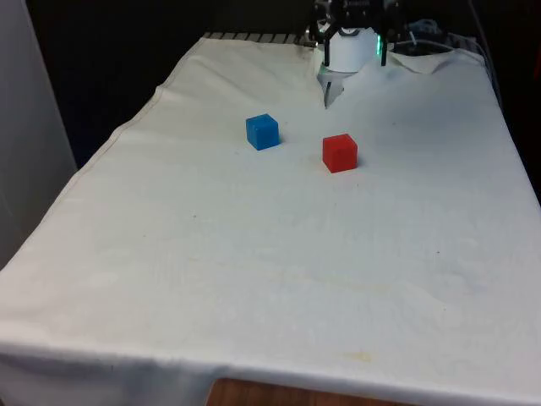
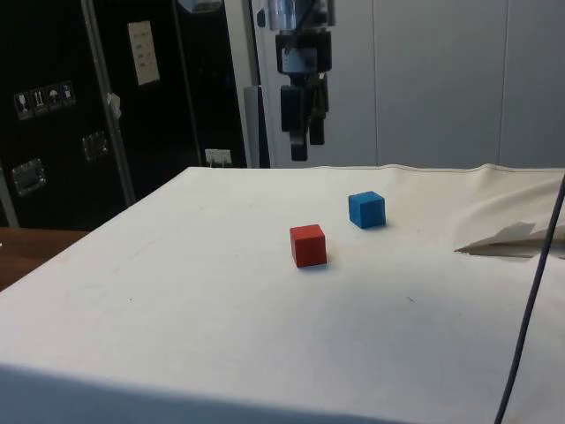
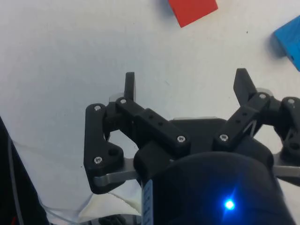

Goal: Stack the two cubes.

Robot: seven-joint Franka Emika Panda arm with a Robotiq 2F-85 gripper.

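A red cube (image 1: 340, 153) (image 2: 308, 246) and a blue cube (image 1: 263, 132) (image 2: 366, 209) rest apart on the white cloth, the blue one towards the front view's left and slightly farther back. My gripper (image 2: 306, 150) (image 3: 185, 77) hangs well above the table behind the cubes, fingers pointing down, open, with nothing between them. In the wrist view the red cube (image 3: 193, 10) and the blue cube (image 3: 289, 40) lie on the cloth beyond the fingertips. At the top edge of the front view the gripper (image 1: 351, 17) is partly cut off.
The cloth bunches into a raised fold (image 1: 423, 59) (image 2: 512, 238) at the far end near the robot's base. A dark cable (image 2: 530, 309) hangs across the side view's right. Bare cloth stretches from the cubes to the near table edge (image 1: 279, 372).
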